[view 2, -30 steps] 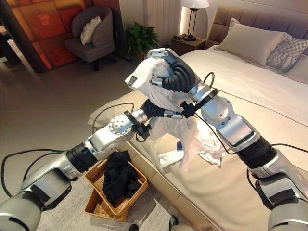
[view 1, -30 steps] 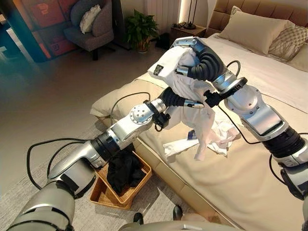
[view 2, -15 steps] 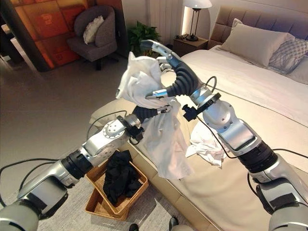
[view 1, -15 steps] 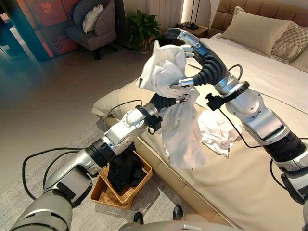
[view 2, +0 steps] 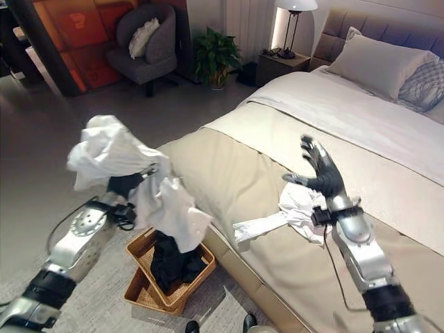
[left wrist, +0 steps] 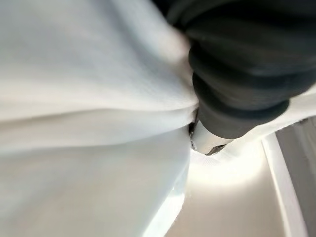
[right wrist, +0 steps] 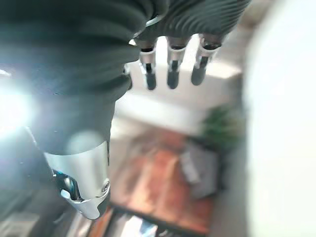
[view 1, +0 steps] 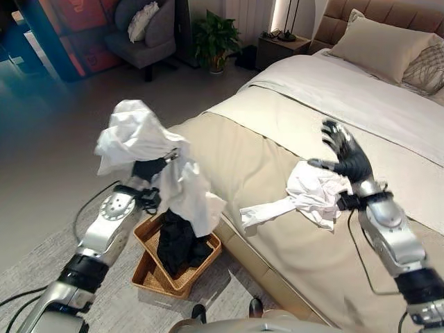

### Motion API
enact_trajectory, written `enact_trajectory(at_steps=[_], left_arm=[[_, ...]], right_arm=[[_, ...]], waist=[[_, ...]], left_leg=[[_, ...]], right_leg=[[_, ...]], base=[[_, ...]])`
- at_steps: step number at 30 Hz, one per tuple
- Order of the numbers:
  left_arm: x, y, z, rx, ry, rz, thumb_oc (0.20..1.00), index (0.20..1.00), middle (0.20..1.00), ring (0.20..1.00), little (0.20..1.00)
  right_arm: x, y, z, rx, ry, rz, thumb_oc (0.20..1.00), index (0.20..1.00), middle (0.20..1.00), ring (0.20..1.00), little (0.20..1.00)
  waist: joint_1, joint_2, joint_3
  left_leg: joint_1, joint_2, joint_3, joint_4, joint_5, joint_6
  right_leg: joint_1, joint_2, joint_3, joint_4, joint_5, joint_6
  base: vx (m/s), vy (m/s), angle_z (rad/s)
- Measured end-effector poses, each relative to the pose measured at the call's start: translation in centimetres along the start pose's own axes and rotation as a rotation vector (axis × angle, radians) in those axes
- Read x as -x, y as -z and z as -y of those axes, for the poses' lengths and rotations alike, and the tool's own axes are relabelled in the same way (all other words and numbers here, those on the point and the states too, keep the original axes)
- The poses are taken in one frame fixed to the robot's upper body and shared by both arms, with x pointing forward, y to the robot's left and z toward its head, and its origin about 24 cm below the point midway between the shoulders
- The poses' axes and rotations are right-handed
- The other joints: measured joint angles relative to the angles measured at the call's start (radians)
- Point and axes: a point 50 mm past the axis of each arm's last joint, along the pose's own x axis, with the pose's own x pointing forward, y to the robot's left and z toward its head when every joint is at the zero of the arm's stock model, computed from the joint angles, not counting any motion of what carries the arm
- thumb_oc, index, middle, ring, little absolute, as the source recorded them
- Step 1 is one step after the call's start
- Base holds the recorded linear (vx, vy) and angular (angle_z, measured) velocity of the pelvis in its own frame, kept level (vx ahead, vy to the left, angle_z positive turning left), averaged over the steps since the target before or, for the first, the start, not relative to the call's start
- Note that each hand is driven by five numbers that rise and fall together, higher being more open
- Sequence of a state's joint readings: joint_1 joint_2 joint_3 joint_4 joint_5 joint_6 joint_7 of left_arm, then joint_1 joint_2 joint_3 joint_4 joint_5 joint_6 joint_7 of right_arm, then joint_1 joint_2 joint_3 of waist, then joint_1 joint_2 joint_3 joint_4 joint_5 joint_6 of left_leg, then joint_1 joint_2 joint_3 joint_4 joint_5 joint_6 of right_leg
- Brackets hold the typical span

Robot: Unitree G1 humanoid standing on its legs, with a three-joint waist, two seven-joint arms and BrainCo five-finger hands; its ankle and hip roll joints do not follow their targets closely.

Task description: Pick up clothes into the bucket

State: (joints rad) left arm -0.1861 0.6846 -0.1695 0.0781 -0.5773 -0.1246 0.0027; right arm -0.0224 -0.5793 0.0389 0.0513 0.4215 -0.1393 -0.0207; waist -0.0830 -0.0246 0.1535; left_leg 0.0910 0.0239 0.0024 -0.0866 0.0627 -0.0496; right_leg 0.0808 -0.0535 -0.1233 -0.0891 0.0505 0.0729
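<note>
Right hand point(view 1: 345, 154) had let go, fingers spread above the bed point(view 1: 291, 111). We saw the left hand point(view 1: 149, 168) alone clutching the white shirt point(view 1: 139, 139), now over the basket point(view 1: 182, 277); drop seemed next.

A white garment point(view 1: 149, 156) hangs bunched from the left hand point(view 1: 148, 168), its loose end drooping above the woven basket point(view 1: 198, 265) on the floor, which holds dark clothes point(view 1: 177, 244). A second white garment point(view 1: 305, 198) lies crumpled on the bed point(view 1: 277, 132), one sleeve stretched toward the edge
</note>
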Motion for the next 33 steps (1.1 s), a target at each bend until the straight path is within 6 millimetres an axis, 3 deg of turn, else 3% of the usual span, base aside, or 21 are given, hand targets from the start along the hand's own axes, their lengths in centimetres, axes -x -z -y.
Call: enact_trajectory(at_steps=[7,9,13,16,19,23,28,33], left_arm=[[1.5,-0.1,-3.0,-0.109,-0.159,0.025,0.2,0.2,0.2,0.2,0.2],[1.8,0.7,-3.2,-0.118,-0.176,0.003,0.2,0.2,0.2,0.2,0.2],[2.4,3.2,-3.5,-0.081,-0.258,-0.063,0.2,0.2,0.2,0.2,0.2],[2.3,4.2,-3.4,-0.062,-0.293,-0.094,0.2,0.2,0.2,0.2,0.2],[1.5,4.2,-3.4,-0.049,-0.322,-0.085,0.2,0.2,0.2,0.2,0.2],[-0.4,2.5,-3.9,-0.059,-0.386,-0.012,0.2,0.2,0.2,0.2,0.2],[-2.2,0.7,-4.6,-0.068,-0.451,0.058,0.2,0.2,0.2,0.2,0.2],[-4.9,-1.7,-4.2,-0.087,-0.454,0.126,0.2,0.2,0.2,0.2,0.2]], right_arm=[[7.1,11.6,-0.6,-0.106,0.117,-0.504,1.0,1.0,1.0,1.0,1.0],[9.4,14.4,-1.2,-0.032,0.09,-0.655,1.0,1.0,1.0,1.0,1.0],[13.3,17.7,-1.8,-0.006,0.09,-0.87,1.0,1.0,1.0,1.0,1.0],[13.7,18.5,-1.7,0.001,0.105,-0.914,1.0,1.0,1.0,1.0,1.0],[12.7,18.4,-1.6,0.02,0.109,-0.905,1.0,1.0,1.0,1.0,1.0],[9.9,17.6,-1.7,0.053,0.101,-0.83,1.0,1.0,1.0,1.0,1.0],[6.6,15.8,-2.2,0.064,0.077,-0.699,1.0,1.0,1.0,1.0,1.0],[5.8,15.3,-2.5,0.078,0.079,-0.655,1.0,1.0,1.0,1.0,1.0]], waist=[[0.018,0.006,0.049],[0.017,0.008,0.063],[0.017,0.007,0.098],[0.014,0.005,0.133],[0.012,0.005,0.183],[0.004,-0.01,0.252],[-0.009,-0.027,0.315],[-0.033,-0.042,0.374]], left_leg=[[-0.04,0.001,-0.001,0.002,-0.003,-0.003],[-0.057,0.0,0.0,0.007,-0.002,-0.003],[-0.072,-0.001,-0.001,0.016,-0.002,-0.003],[-0.125,-0.007,-0.003,0.054,-0.004,-0.004],[-0.184,-0.014,-0.005,0.101,-0.007,0.0],[-0.286,-0.031,0.005,0.216,-0.054,0.016],[-0.427,-0.039,0.02,0.387,-0.114,0.035],[-0.603,-0.048,-0.008,0.535,-0.143,0.034]], right_leg=[[-0.052,-0.001,-0.001,0.033,-0.009,-0.001],[-0.07,-0.002,0.0,0.04,-0.01,0.0],[-0.088,-0.005,-0.001,0.056,-0.014,0.005],[-0.138,-0.012,0.0,0.093,-0.017,0.003],[-0.205,-0.024,0.004,0.161,-0.031,0.001],[-0.339,-0.05,0.024,0.326,-0.099,-0.001],[-0.475,-0.064,0.057,0.473,-0.141,-0.011],[-0.627,-0.081,0.041,0.612,-0.175,-0.022]], base=[[-0.06,0.031,0.0],[-0.03,0.038,-0.01],[-0.04,0.038,0.0],[-0.08,0.069,0.01],[-0.08,0.064,0.01],[-0.09,0.041,-0.02],[-0.11,0.016,-0.08],[-0.1,-0.001,0.2]])
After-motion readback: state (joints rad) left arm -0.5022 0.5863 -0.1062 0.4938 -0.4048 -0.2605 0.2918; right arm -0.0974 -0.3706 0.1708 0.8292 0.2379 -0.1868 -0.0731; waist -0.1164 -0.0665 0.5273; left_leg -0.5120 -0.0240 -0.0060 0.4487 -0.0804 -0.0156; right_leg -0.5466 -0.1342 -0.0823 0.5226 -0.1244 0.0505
